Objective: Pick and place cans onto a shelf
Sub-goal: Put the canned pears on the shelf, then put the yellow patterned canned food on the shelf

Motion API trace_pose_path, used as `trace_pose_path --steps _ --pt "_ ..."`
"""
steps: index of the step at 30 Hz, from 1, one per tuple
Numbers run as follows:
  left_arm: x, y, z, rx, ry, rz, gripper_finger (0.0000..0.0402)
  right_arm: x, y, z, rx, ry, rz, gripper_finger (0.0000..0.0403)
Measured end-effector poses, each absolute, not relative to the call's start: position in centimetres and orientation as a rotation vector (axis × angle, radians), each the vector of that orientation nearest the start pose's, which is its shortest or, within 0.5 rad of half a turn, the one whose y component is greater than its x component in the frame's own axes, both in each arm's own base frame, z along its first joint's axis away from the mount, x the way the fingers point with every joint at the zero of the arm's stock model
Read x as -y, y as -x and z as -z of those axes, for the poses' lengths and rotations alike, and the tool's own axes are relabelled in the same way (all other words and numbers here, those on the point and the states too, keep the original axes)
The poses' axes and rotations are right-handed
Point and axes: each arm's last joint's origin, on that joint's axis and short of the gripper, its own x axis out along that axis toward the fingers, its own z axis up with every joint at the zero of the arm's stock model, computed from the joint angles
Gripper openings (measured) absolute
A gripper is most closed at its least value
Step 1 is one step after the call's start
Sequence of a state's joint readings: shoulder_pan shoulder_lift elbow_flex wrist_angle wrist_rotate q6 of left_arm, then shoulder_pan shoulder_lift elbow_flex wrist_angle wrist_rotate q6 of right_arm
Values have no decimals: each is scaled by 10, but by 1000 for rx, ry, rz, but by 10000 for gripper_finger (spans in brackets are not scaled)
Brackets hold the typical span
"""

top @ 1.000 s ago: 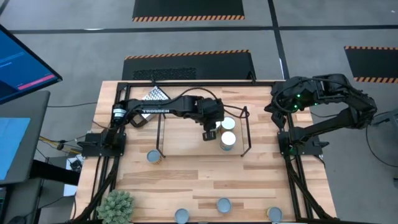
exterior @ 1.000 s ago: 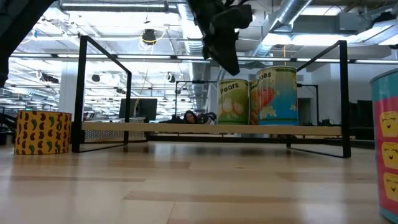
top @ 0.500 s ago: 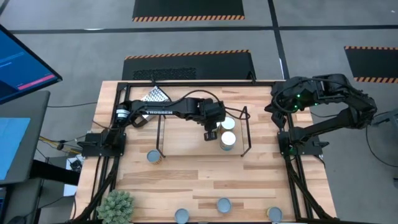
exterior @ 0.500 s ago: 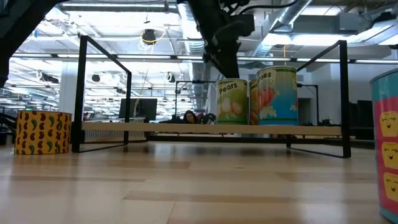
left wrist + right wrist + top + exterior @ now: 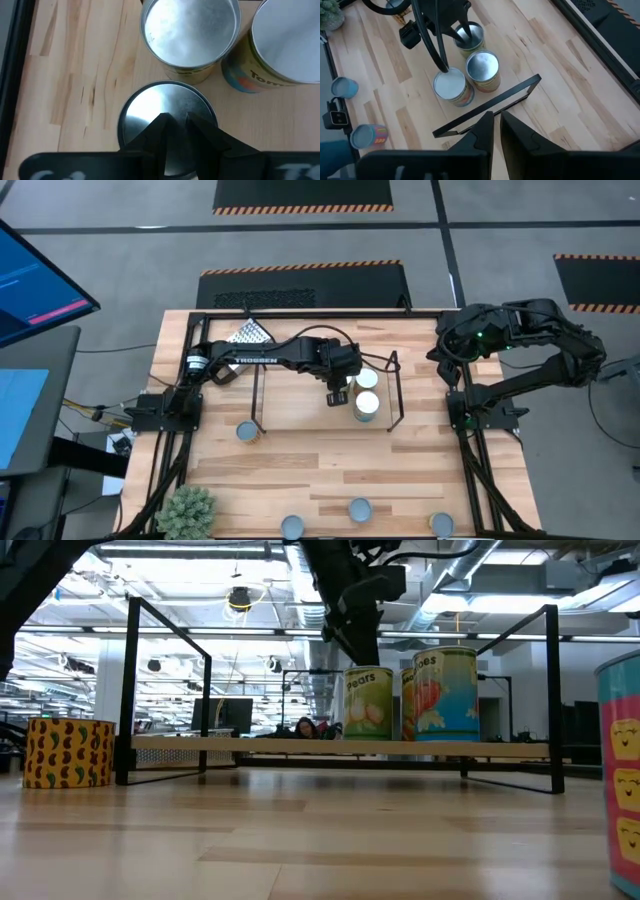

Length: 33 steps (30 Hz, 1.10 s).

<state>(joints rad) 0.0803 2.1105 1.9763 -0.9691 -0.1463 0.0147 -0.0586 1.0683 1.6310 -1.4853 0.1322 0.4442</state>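
- Three round silvery-lidded cans (image 5: 482, 71) crowd the black wire shelf (image 5: 394, 395).
- Left gripper (image 5: 174, 123), fingers nearly closed, holds nothing; it could topple one.
- Right gripper (image 5: 496, 120) likewise, parked.

An open-plan robotics lab is showing here: exposed ceiling ducts (image 5: 520, 565), hazard-striped floor mats (image 5: 303, 194), and a monitor (image 5: 35, 280) are surrounding the table.
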Motion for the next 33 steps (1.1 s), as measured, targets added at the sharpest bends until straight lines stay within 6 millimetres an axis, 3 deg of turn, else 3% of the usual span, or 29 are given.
trace_pose_path --steps 8,19,33 --pt "-39 -443 -278 -1112 -41 -199 63 11 -126 -439 -867 -377 378 59" --pt "-40 -442 -321 -989 -74 -246 63 11 -126 -440 -867 -370 378 59" --pt "-39 -406 -368 -1119 -40 -450 63 11 -126 -439 -869 -366 378 59"
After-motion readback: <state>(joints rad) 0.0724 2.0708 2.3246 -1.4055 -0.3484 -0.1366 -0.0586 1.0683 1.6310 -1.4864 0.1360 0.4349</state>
